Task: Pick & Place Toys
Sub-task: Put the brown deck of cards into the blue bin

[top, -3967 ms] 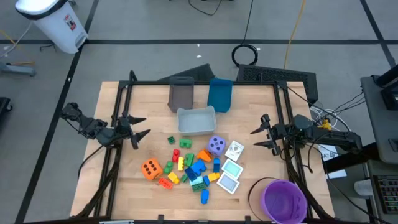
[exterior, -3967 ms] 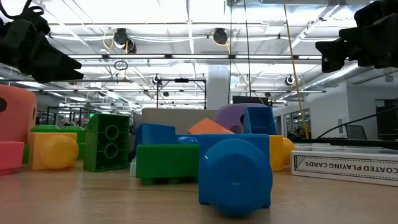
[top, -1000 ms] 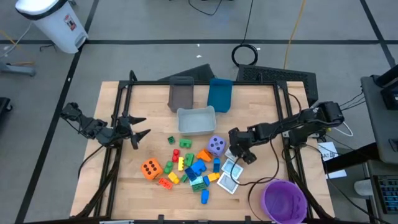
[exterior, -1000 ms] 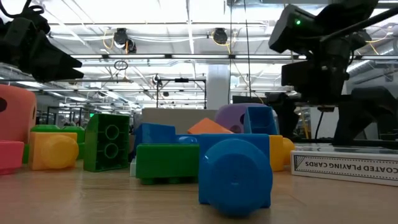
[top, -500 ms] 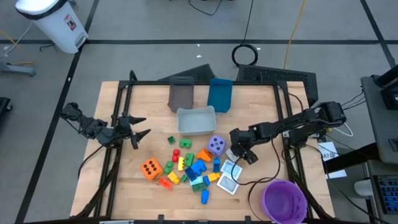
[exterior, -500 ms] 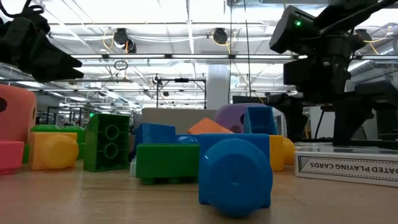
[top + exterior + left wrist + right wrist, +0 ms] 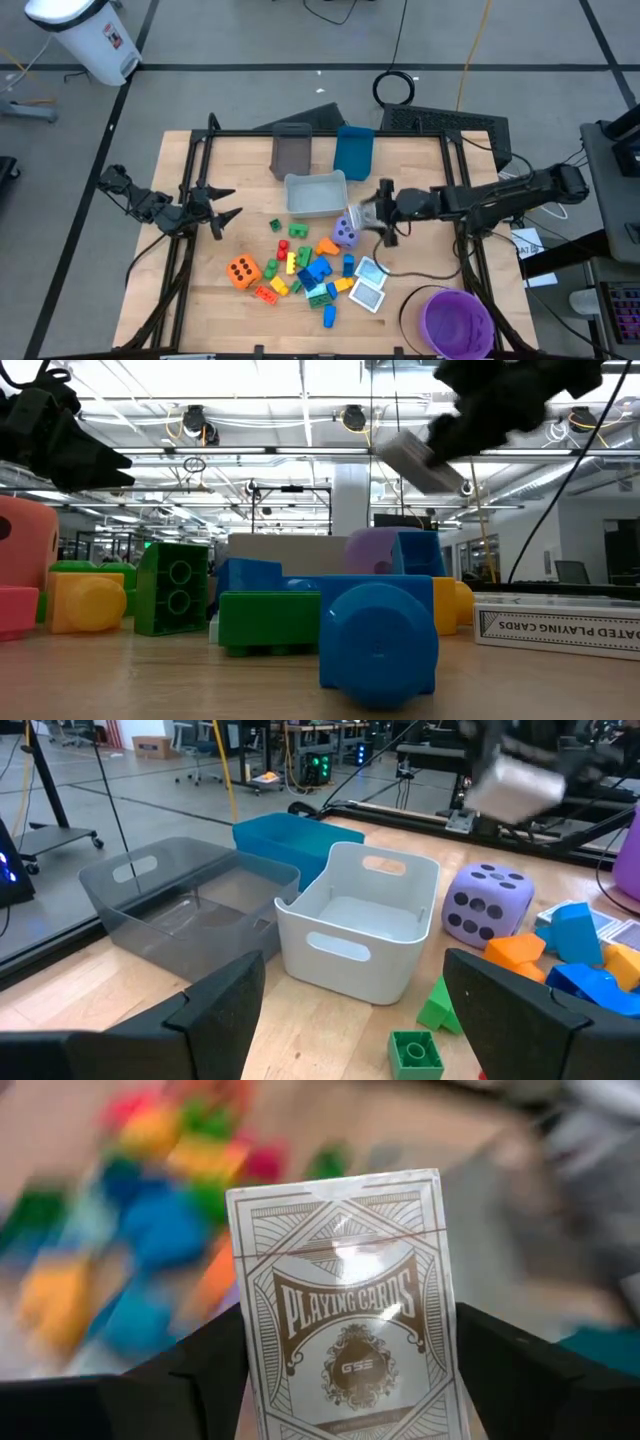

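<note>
Above the purple die point(image 7: 346, 233) and the white bin point(image 7: 316, 194), a box of playing cards point(image 7: 345, 1305) sits squeezed in my right gripper point(image 7: 372, 217). The other toys point(image 7: 300, 268) lie on the worktop point(image 7: 240, 170). My left gripper point(image 7: 222, 204) waits open, holding nothing, near the worktop's left side.

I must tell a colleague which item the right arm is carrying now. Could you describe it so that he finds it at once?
Start at the white bin in the middle of the wooden table. Just to its right, the right gripper holds a white pack of playing cards in the air beside the purple die. Unlike the two packs lying flat near the purple bowl, this one is lifted.
</note>
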Action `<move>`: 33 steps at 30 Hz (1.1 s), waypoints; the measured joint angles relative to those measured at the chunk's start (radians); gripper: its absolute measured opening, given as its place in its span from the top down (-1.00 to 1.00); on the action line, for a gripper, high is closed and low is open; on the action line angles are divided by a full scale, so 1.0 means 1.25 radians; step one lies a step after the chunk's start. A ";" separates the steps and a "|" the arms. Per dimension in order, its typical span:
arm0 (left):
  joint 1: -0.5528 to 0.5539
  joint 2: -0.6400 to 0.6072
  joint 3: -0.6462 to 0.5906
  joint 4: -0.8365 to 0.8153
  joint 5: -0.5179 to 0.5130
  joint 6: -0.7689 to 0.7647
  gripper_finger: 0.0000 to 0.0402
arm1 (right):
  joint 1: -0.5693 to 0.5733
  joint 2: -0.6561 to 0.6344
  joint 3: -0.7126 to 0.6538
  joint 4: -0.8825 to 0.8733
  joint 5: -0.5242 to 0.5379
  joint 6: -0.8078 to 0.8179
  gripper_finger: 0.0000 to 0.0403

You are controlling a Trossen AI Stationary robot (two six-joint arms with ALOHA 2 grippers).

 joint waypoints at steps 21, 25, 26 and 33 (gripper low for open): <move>0.000 0.000 0.000 0.001 0.004 0.000 -0.54 | -0.434 0.291 0.001 0.304 0.113 0.421 -0.37; 0.000 0.000 0.000 0.001 0.006 0.000 -0.54 | -0.436 0.324 0.001 0.350 0.110 0.420 -0.42; 0.000 0.000 0.000 0.000 0.006 0.000 -0.54 | -0.435 0.325 0.001 0.362 0.110 0.421 -0.43; 0.000 0.000 0.000 0.000 0.006 0.000 -0.54 | -0.425 0.323 0.002 0.434 0.111 0.418 -0.54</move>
